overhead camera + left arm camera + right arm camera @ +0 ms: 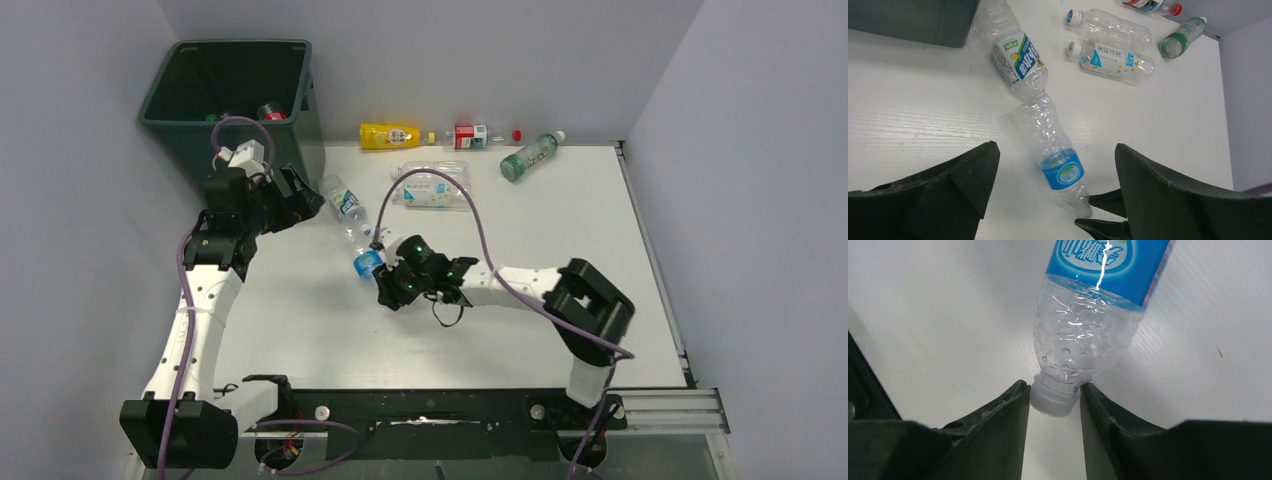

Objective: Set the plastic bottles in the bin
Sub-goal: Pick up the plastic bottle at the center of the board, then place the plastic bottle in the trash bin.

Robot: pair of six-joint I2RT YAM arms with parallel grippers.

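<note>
Care: right gripper (1054, 390) clamps just the cap (1052, 401) of the blue-label bottle (1088, 325), so lift slowly; left gripper (1055, 150) stands spread.

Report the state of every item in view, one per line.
Bin, upright, open-topped, bottles inside.
Blue-label bottle, being lifted off table, cap pinched.
Right pincer, shut on blue-label bottle's cap.
Left pincer, open, empty.
Green-and-blue-label bottle, lying beside bin.
Yellow bottle, lying.
Red-label bottle, lying.
Green bottle, lying.
Clear bottle pair, lying side by side.
</note>
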